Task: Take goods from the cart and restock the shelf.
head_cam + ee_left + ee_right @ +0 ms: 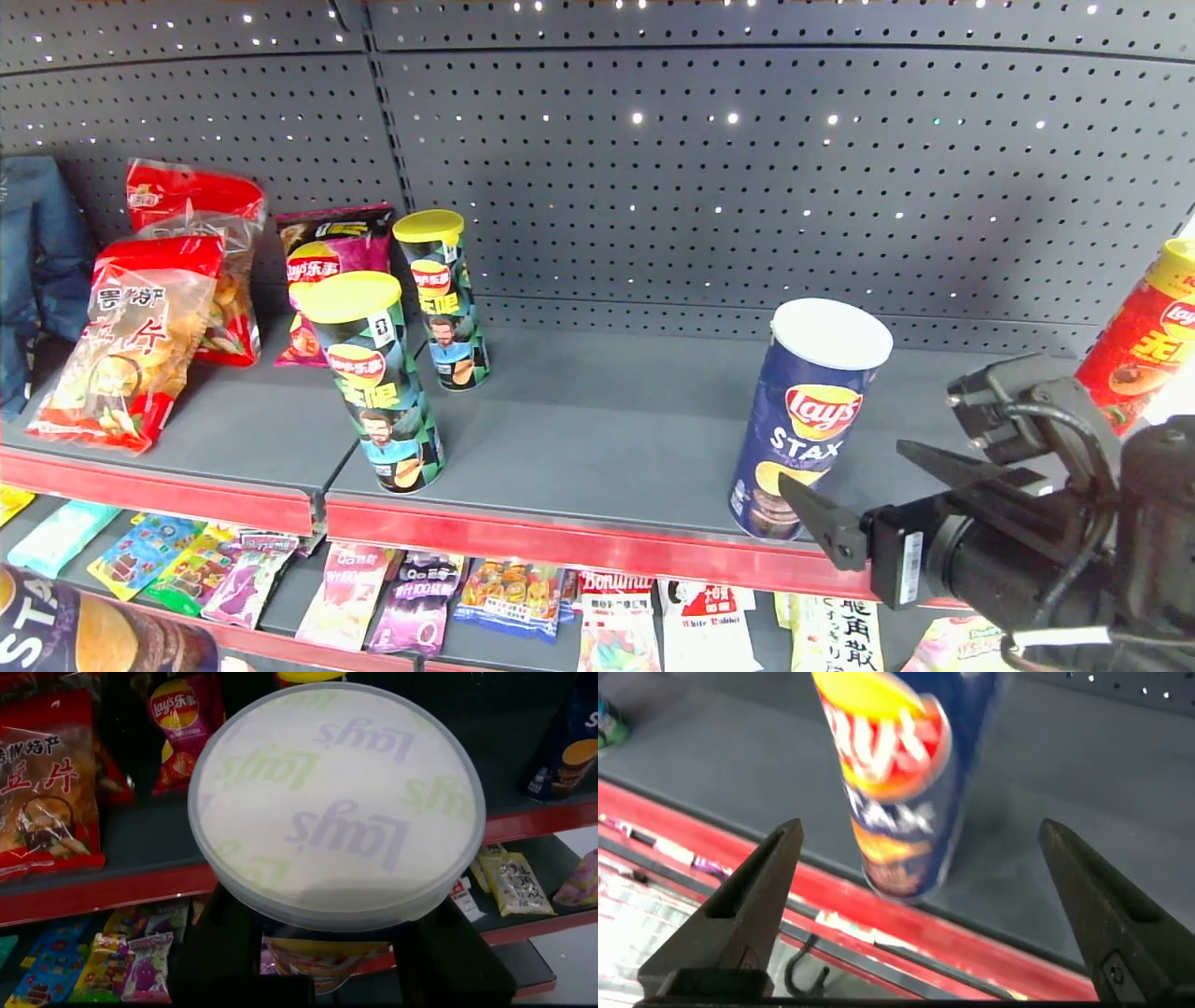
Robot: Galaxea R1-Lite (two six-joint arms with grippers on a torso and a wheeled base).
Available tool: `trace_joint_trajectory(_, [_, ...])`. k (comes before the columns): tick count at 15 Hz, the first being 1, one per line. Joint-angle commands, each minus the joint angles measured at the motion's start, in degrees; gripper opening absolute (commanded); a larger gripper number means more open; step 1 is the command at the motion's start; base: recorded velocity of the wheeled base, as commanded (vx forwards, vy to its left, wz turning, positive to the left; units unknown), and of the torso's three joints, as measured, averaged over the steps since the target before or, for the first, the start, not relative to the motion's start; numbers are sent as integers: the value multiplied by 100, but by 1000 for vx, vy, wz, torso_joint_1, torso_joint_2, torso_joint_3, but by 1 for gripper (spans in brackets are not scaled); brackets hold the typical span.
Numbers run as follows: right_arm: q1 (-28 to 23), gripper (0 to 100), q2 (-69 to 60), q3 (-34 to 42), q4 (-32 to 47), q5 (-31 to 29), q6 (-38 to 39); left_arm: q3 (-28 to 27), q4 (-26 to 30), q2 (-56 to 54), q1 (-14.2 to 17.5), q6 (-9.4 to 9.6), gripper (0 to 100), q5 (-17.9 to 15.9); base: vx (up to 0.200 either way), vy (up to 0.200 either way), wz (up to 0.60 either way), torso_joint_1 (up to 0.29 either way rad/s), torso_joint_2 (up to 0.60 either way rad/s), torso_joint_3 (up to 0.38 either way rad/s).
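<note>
**Ops:** Quick, what's the item look like?

**Me:** Blue can (808,420), tall tube w/ a white lid, yellow-red logo, chip pic near the base. It stands upright at the front of the shelf (597,411), right behind the red strip (560,541), approx 4 o'clock in my head view.

**Ops:** Neighbours?

**Me:** Two green cans (373,373) w/ yellow lids at its 9 o'clock, well apart. Red can (1144,336) at its 2 o'clock, upright. Snack bags (140,345) are far over at 9.

**Ops:** Right arm?

**Me:** I've got the right gripper (845,467) at the can's 5 o'clock, low, level w/ the shelf edge and pointing in at the can's base. Jaws are spread wide, nothing in them. In the wrist view the can (901,784) sits btwn the two tips, apart from both.

**Ops:** Left?

**Me:** Left gripper (341,952) clamps a clear-lid can (336,803), fingers on either side under the lid. The can (84,635) is down at 7 o'clock in my head view, below shelf level.
</note>
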Motion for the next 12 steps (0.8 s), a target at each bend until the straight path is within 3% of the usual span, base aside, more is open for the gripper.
trace_joint_trajectory(1, [24, 100, -533, 328, -12, 28, -19, 9, -3, 84, -1, -1, 0, 3, 0, 0, 0, 0, 0, 0])
trace_joint_trajectory(3, [32, 100, -824, 433, -30, 72, -28, 0, -3, 145, -1, 8, 0, 3, 0, 0, 0, 0, 0, 0])
trace_joint_trajectory(6, [-3, 100, -1922, 1004, -30, 520, -775, -9, -30, 277, -1, 8, 0, -6, 0, 0, 0, 0, 0, 0])
trace_joint_trajectory(9, [-574, 100, -3372, 1374, 340, 2252, -2119, -44, -38, 392, -27, 17, 0, -68, 0, 0, 0, 0, 0, 0])
trace_joint_trajectory(12, [-1374, 100, -4207, 1031, 1614, 3720, -2471, -123, -38, 488, -27, 26, 0, -340, 0, 0, 0, 0, 0, 0])
